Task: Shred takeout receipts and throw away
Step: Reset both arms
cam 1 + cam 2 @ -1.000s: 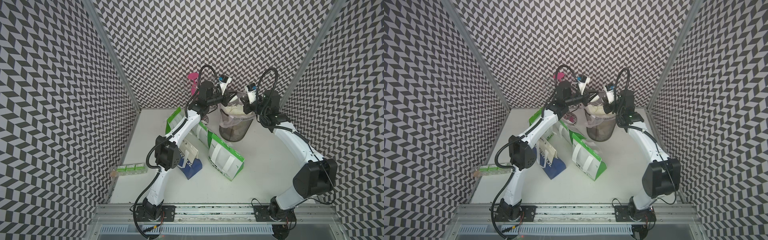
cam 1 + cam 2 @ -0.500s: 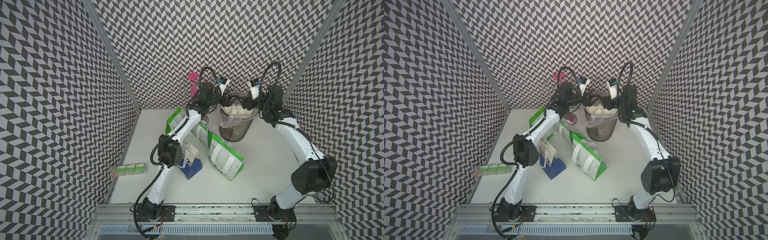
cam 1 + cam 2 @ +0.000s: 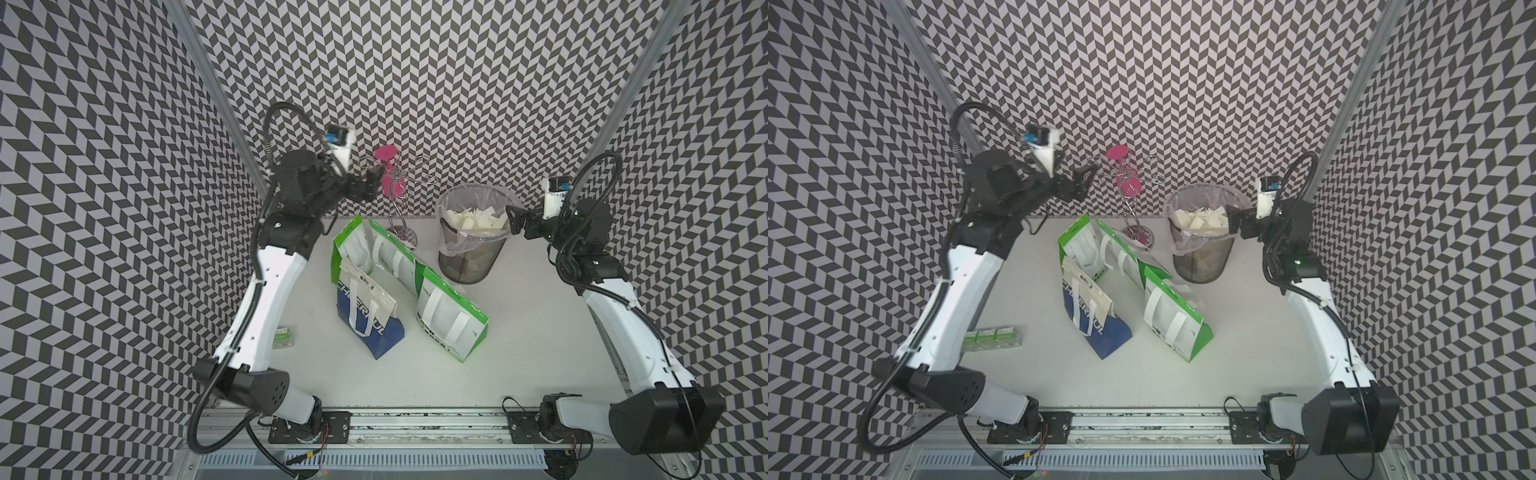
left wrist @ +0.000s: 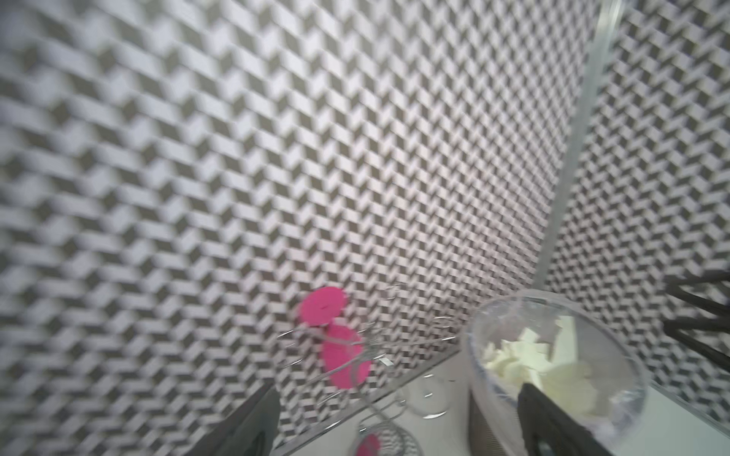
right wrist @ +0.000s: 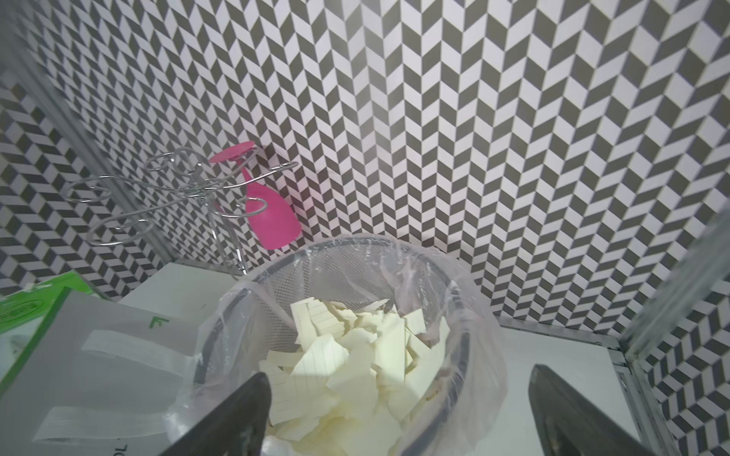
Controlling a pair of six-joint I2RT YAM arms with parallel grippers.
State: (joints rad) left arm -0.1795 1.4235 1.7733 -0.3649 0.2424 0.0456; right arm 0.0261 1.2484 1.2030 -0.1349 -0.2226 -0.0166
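The takeout receipts [image 3: 473, 218] lie as several torn cream pieces inside a mesh bin [image 3: 469, 262] lined with clear plastic, at the back right of the table. Both top views show the pieces [image 3: 1200, 218] piled near the rim. My right gripper [image 3: 513, 218] stands open and empty at the bin's right rim, and the right wrist view looks down on the pieces [image 5: 355, 355] between its spread fingers [image 5: 253, 410]. My left gripper [image 3: 372, 178] is open and empty, up by the wire rack, left of the bin [image 4: 553, 355].
A wire rack [image 3: 401, 208] holding a pink glass [image 3: 388, 176] stands at the back wall. Three green-and-white bags [image 3: 451, 316] [image 3: 353, 249] and a blue-and-cream bag [image 3: 365, 307] lie mid-table. A pack of green boxes [image 3: 992, 336] sits at the left edge.
Both grippers were over the bin and nearly shut; they have opened wide. The left one has swung left towards the rack, the right one has drawn back to the bin's right rim.
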